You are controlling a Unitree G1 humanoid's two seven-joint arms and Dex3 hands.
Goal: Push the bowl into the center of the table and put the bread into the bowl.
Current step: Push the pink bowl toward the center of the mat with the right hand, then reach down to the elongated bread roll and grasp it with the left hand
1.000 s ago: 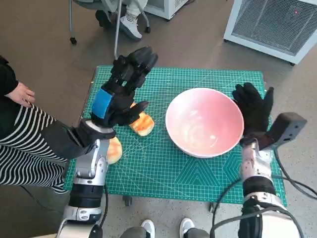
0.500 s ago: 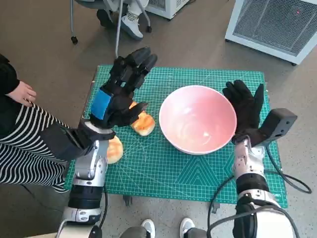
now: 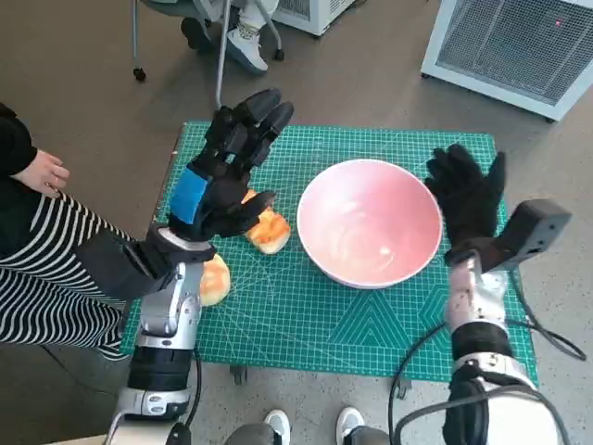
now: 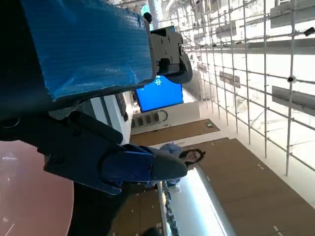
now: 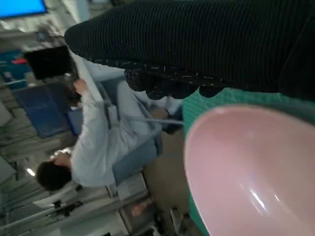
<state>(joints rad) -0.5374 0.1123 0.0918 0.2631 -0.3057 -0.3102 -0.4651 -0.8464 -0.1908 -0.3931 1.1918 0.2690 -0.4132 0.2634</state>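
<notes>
The pink bowl (image 3: 369,221) stands empty near the middle of the green mat (image 3: 306,315); its rim also fills the right wrist view (image 5: 251,172). My right hand (image 3: 468,195) is raised just right of the bowl, fingers spread, a small gap from the rim. A piece of bread (image 3: 268,231) lies left of the bowl, partly under my left hand (image 3: 227,167), which hovers above it with fingers spread and holds nothing. A second bread piece (image 3: 214,279) lies near the mat's left edge, by my left forearm.
A person in a striped garment (image 3: 37,278) sits close at the left, hand (image 3: 44,173) near the table. Chair legs and feet (image 3: 243,46) show beyond the far edge. A white appliance (image 3: 514,46) stands at the back right. Another person (image 5: 93,147) appears in the right wrist view.
The bowl slid left toward the mat's centre, pushed by my right hand; that hand has since drawn back to the right, off the rim. My left hand stayed almost still.
</notes>
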